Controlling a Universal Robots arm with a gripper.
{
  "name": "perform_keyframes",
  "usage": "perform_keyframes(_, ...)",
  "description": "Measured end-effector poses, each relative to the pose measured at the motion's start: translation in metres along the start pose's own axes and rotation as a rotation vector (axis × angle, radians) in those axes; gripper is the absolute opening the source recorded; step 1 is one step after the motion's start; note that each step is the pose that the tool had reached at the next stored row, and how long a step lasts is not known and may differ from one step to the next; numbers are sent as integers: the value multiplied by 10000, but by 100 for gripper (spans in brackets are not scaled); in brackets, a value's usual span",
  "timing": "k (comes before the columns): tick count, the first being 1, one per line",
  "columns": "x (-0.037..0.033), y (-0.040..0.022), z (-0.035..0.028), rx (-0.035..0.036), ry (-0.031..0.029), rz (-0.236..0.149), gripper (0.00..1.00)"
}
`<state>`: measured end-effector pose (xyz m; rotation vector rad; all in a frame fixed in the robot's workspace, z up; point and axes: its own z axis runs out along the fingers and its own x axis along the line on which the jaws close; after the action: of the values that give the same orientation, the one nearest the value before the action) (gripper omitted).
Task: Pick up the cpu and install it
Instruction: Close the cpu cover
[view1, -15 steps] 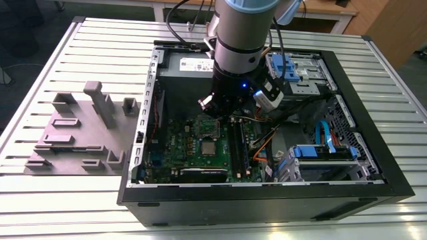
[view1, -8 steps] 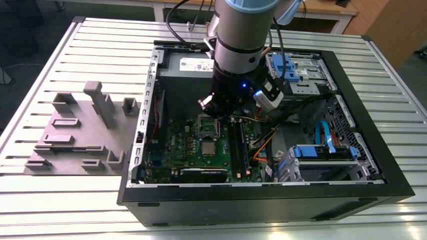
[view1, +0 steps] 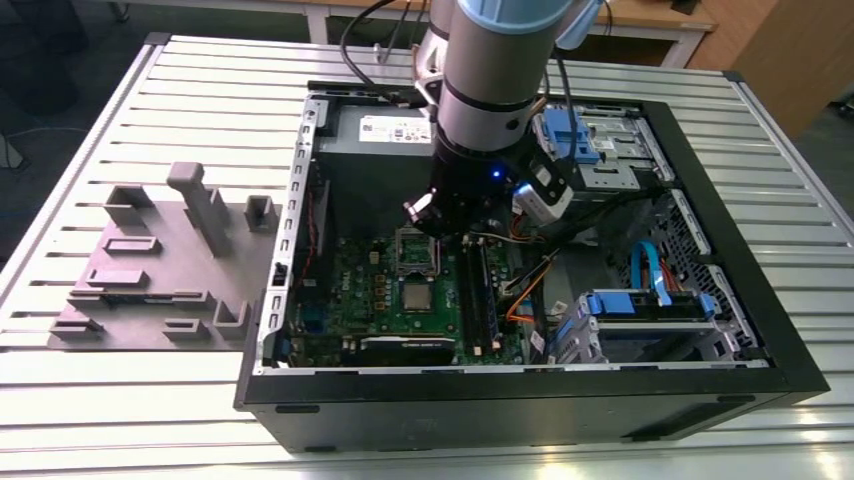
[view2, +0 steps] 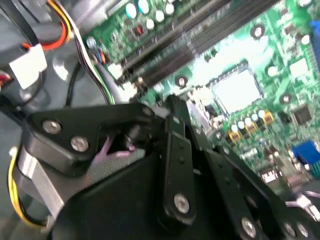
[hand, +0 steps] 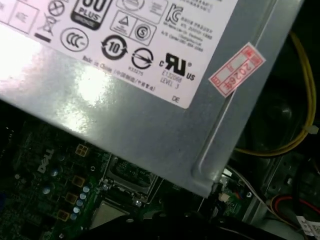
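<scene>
Hovering gripper (view1: 451, 230) by socket's open frame, cpu (view1: 418, 296) flat in socket

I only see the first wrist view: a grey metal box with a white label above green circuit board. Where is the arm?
Observer: In the exterior view it reaches down into an open black computer case, its gripper close by the socket's open metal frame.
Operator: And the chip it's after?
Observer: The small square silvery cpu lies flat in that socket on the green motherboard, apart from the gripper.
Operator: Anything outside the case?
Observer: A grey moulded fixture sits on the slatted metal table, on the exterior view's left.
</scene>
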<state>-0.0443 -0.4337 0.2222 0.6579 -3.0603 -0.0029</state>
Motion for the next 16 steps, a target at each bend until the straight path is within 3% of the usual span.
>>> perform_keyframes(6, -11, 26, 84, 0, 0, 0, 10)
perform_keyframes(16, -4, 71, 128, 2, 2, 5, 10)
